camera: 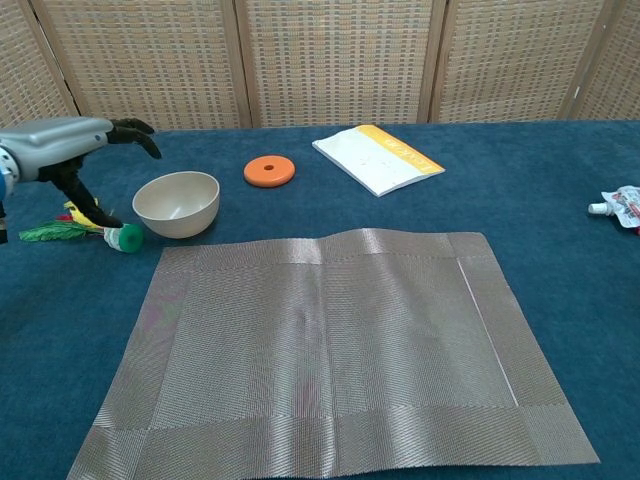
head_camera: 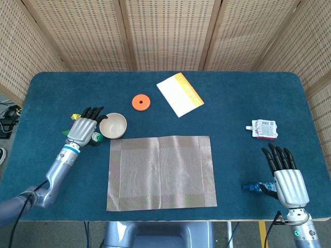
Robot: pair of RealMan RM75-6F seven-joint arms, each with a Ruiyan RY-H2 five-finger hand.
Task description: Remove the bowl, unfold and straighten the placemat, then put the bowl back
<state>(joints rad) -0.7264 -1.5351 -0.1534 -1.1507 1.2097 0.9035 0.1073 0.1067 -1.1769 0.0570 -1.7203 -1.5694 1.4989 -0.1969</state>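
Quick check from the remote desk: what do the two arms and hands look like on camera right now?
Both match: the left hand and right hand each have a ribbed silver-grey back and black fingers. The left forearm is grey with a blue-and-white band at the wrist. Below the right hand sits a grey wrist with a thin black cable and a small green mark.

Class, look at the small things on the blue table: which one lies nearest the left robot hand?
The feathered shuttlecock, just below the left robot hand; the bowl sits slightly farther right.
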